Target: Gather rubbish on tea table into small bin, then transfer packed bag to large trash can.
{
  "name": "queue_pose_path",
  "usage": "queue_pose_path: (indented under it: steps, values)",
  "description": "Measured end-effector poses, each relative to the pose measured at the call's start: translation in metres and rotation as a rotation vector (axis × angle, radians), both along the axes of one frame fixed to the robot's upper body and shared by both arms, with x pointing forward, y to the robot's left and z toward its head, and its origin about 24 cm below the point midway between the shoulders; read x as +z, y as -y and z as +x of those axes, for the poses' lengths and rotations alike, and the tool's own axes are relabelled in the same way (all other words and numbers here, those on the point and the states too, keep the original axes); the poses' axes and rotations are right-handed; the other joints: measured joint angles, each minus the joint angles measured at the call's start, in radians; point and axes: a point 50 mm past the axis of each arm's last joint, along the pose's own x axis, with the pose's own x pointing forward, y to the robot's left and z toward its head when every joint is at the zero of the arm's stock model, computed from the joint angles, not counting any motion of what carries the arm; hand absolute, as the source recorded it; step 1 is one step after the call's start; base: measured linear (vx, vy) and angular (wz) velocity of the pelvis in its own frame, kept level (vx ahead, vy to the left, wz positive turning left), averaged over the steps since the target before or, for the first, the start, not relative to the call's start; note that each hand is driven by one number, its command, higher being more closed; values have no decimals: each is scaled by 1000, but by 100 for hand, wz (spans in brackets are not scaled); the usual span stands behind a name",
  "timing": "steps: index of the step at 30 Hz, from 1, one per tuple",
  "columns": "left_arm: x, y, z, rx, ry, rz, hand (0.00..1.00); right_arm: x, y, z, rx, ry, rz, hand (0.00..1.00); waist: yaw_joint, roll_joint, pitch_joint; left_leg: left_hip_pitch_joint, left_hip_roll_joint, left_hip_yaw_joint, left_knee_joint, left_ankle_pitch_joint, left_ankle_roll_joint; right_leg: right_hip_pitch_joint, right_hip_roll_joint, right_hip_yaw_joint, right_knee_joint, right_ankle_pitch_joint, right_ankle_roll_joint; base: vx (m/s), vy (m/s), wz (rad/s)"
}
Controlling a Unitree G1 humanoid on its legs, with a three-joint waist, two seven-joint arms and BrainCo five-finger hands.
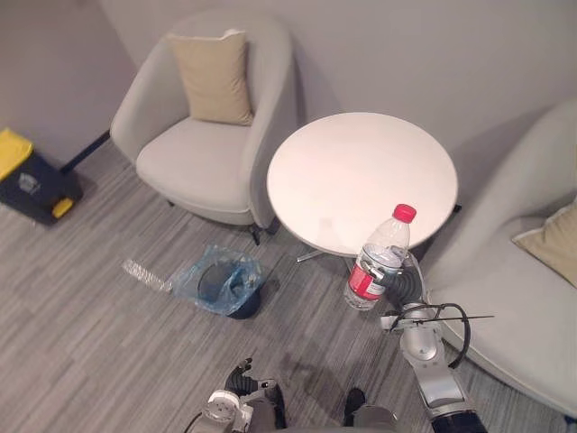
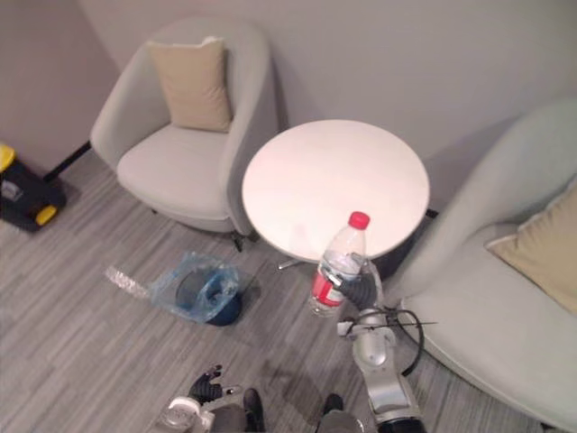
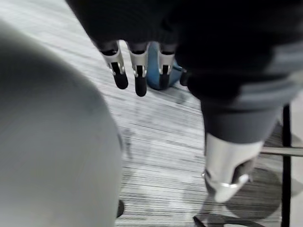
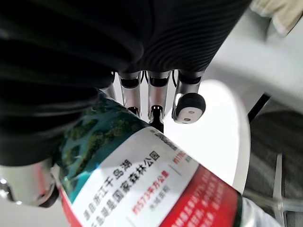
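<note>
Right hand (image 1: 404, 290) curled round bottle (image 1: 377, 262), upright, held just off table (image 1: 361, 171) near edge, probably bound for bag-lined bin (image 1: 224, 281) on floor left of table. Left hand (image 3: 138, 75) low, fingers relaxed, empty.

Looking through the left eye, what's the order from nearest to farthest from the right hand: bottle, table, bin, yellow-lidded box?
1. The bottle, held in the right hand.
2. The table, just behind it.
3. The bin, on the floor to the left.
4. The box, far left by the wall.
</note>
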Motion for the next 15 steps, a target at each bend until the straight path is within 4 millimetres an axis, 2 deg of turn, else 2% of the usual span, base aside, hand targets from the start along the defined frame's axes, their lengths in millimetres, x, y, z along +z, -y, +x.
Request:
queue_pose_path:
  steps: [2,5,10,12,14,15]
  values:
    - [-1,-2,-2,1,-11,7,0,-1,-8,0,5,-3,38,100,0,-13,-12,20,-25,-12,-18,4,7,33,-12,-7,-31,12,17,1,125,22]
    - [-1,-3,-4,4,-16,11,0,-2,-10,0,9,-6,47,100,1,-16,-16,41,-57,-17,-60,17,27,47,-34,-7,-46,16,29,-3,127,12]
    - [-1,-5,-4,21,-12,20,0,-13,-14,-1,32,-63,49,100,14,-22,-19,28,-73,-26,-53,0,40,40,-46,-4,-43,2,51,48,54,4]
    - [-1,-6,-3,25,-10,20,0,-18,-15,-1,39,-87,39,100,20,-25,-20,-8,-84,-33,14,-52,46,4,-76,-6,53,-66,77,89,64,12]
    - [-1,-6,-3,24,-7,22,0,-20,-15,-2,44,-97,32,100,20,-33,-18,-27,-95,-57,84,-108,55,-21,-115,-11,181,-112,87,164,55,37]
    - [-1,-5,-4,29,-10,21,0,-21,-14,-2,49,-102,23,100,19,-34,-16,-27,-104,-79,103,-124,58,-50,-127,24,275,-114,89,211,82,50]
